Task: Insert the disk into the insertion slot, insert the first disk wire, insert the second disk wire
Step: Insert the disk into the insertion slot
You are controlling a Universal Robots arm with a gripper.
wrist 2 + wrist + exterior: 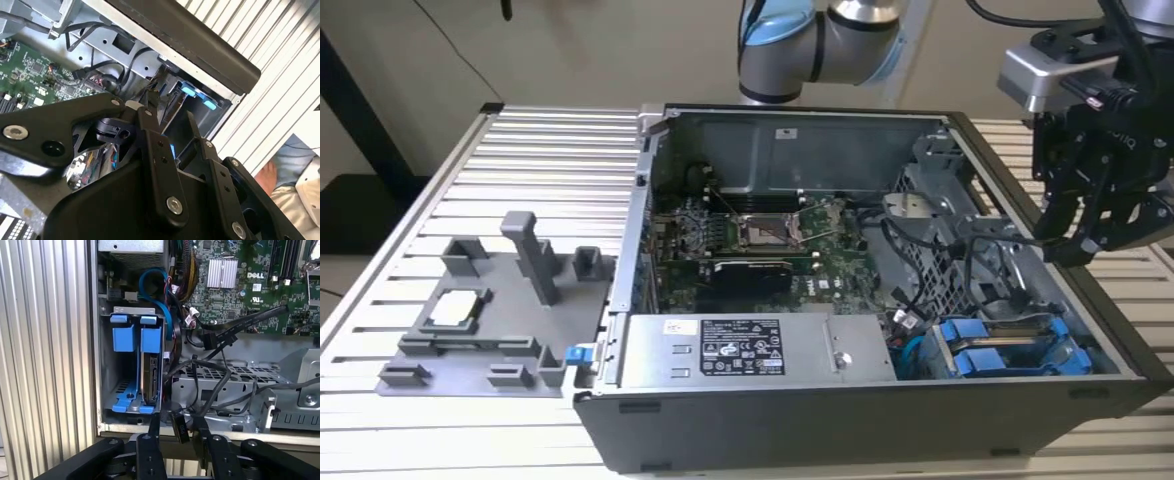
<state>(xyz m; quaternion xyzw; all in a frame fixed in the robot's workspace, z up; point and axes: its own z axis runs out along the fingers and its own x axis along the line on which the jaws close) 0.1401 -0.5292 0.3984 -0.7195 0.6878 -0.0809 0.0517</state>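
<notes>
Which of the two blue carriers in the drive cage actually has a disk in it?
The carrier beside the black cables: the disk sits in its frame. The other carrier, against the case wall, frames only empty space.

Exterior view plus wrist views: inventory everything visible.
Slatted aluminium table: 1, silver, under everything
Black-and-grey metal computer case: 1, on table
Green motherboard: 1, inside case
Grey labelled power-supply box: 1, case's near side
Flat silver-grey disk: 1, in bright blue plastic carrier, seated in drive cage
Second blue carrier: 1, beside it
Black wires: several, inside case
Grey plastic fixture plate: 1, exterior view's left
Robot arm: 1, silver-blue, behind case
Black gripper: 1, over case's edge near cage
</notes>
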